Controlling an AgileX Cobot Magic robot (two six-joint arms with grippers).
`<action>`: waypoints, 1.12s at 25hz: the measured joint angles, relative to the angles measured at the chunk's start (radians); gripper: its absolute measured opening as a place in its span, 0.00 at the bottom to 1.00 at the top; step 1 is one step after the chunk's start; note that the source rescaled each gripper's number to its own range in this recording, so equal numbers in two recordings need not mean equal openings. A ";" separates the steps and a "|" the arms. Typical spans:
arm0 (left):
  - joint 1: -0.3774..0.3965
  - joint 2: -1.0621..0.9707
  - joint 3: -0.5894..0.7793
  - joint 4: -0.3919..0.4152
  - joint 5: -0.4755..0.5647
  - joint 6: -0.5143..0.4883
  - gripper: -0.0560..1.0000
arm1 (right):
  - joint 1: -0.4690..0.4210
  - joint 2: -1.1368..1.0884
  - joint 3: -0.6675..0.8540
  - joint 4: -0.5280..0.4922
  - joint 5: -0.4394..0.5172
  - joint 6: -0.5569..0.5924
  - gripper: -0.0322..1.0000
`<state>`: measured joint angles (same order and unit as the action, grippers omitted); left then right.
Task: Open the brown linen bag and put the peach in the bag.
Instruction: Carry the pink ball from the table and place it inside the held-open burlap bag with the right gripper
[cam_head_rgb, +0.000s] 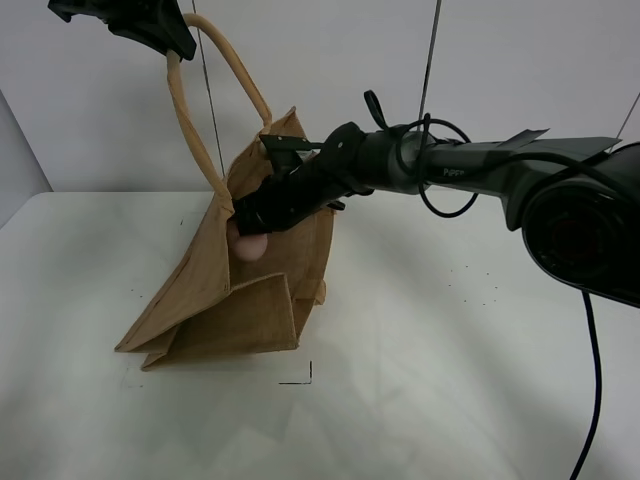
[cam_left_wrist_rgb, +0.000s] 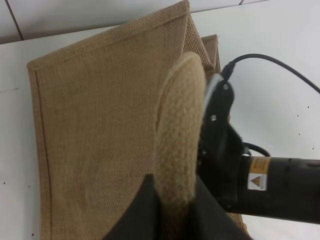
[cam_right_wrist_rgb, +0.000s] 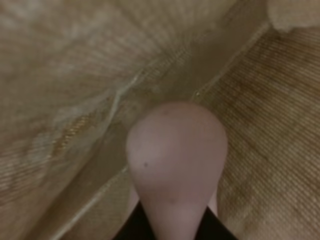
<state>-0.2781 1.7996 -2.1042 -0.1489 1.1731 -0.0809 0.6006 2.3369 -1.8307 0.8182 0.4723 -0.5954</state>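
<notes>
a: biggest things first. what's on the white surface (cam_head_rgb: 450, 380)?

b: the brown linen bag (cam_head_rgb: 215, 300). its base is slumped on the surface, one side sagging in a low fold. its mouth is drawn up and gapes toward the right arm.

a: and the arms?

b: the right arm (cam_head_rgb: 480, 165) comes in from the right, stretched nearly level, and dips at the wrist. its front end is past the bag's rim. the left arm is mostly out of view, with only its tip showing high above the bag.

a: what's it doing up there?

b: the left pincer (cam_head_rgb: 178, 45) is clenched on the loop handle (cam_head_rgb: 215, 70). the left wrist view shows the handle squeezed between the dark fingers (cam_left_wrist_rgb: 137, 217). it's pulled taut, and that seems to be what holds the mouth open.

a: and the right pincer (cam_head_rgb: 262, 215)?

b: it's grasping the peach (cam_head_rgb: 250, 245), just inside the bag's mouth. in the right wrist view the peach sits pinched at the fingers, with woven walls all around. the bottom crease lies beyond it, not touching.

a: so which step is this?

b: i'd say the opening is done and the putting-in is half done. the peach is within the bag but not let go.

a: what does the next move call for?

b: probably sinking a little toward the bag's floor, then parting the fingers. after that the arm has to back out without catching the rim, while the left holds the handle up.
</notes>
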 joint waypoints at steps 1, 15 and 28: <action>0.000 0.000 0.000 0.000 0.000 0.000 0.05 | 0.001 0.006 0.000 0.002 -0.006 -0.011 0.03; 0.000 0.000 0.000 0.000 0.000 0.000 0.05 | 0.001 0.007 0.000 -0.028 -0.004 -0.033 0.95; 0.000 0.000 0.000 -0.001 0.000 0.000 0.05 | -0.090 -0.206 0.000 -0.234 0.345 0.095 1.00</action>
<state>-0.2781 1.7996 -2.1042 -0.1495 1.1731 -0.0809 0.5105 2.1310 -1.8307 0.5845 0.8173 -0.5008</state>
